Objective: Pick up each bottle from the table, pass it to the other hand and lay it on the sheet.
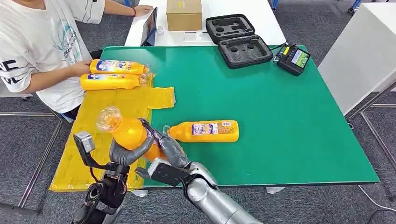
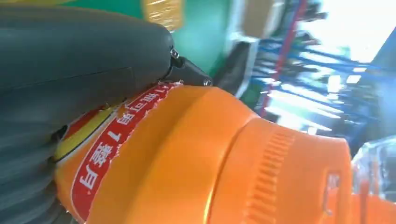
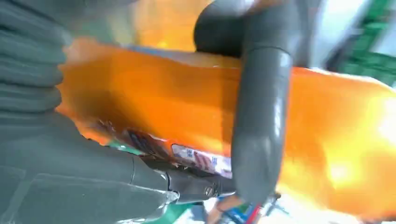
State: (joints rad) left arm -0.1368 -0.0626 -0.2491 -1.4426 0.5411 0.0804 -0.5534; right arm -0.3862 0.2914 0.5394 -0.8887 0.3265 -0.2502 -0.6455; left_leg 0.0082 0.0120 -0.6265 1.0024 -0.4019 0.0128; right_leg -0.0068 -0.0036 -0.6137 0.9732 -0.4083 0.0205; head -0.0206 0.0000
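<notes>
An orange bottle (image 1: 130, 132) with a clear cap is held upright, tilted a little, over the edge of the yellow sheet (image 1: 81, 144). My left hand (image 1: 125, 154) wraps its lower body from the left, and my right hand (image 1: 164, 145) grips it from the right. In the left wrist view the bottle (image 2: 196, 158) lies against my left hand (image 2: 70, 65). In the right wrist view a finger of my left hand curls over the bottle (image 3: 154, 98). Another bottle (image 1: 205, 131) lies on the green table (image 1: 289, 121). Two bottles (image 1: 116, 66) (image 1: 110, 81) lie at the sheet's far end.
A person (image 1: 37, 46) sits at the far left, a hand on the two bottles on the sheet. At the back stand a cardboard box (image 1: 184, 14), a tablet (image 1: 149, 25), black foam trays (image 1: 244, 50) and a controller (image 1: 293, 58).
</notes>
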